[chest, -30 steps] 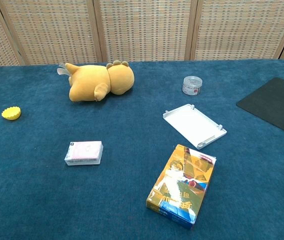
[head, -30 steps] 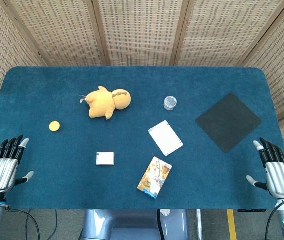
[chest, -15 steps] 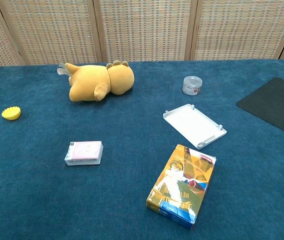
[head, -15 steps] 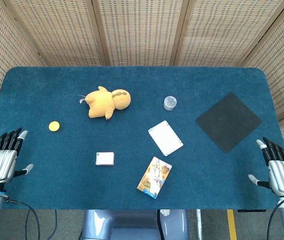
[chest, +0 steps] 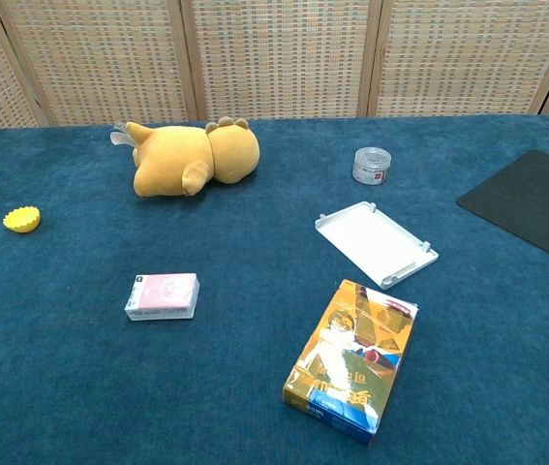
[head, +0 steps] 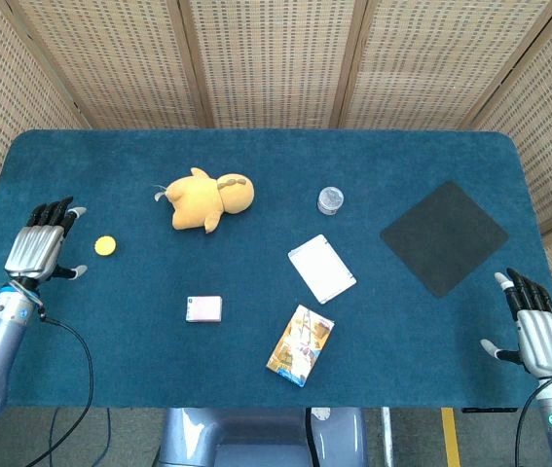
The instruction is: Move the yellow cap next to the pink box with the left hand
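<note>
The left robot hand [head: 42, 245] hovers over the left part of the table [head: 256, 379] with its fingers spread and nothing in them; in the chest view only a sliver of one fingertip shows at the left edge, too little to say more. The yellow cap [head: 106, 245] lies flat on the blue cloth just to the right of that hand, near it but not touched; in the chest view it [chest: 21, 220] sits far to the left, well apart from everything else. The pink box [head: 203, 308] lies flat nearer the front edge, to the right of the cap and well apart from it; in the chest view its [chest: 162, 295] pale pink top faces up.

The right robot hand [head: 536, 329] is at the far right edge of the table, fingers extended and apart, holding nothing; the chest view does not show it.

A yellow plush toy [head: 204, 198] lies on its side behind the cap and box; a small clear round container [head: 330, 200] stands to its right; a white tray [head: 321, 268] lies near the middle of the table, tilted; a colourful printed box [head: 301, 344] lies flat in front of it, near the front edge; a dark square mat [head: 444, 236] lies on the right side, turned like a diamond.
</note>
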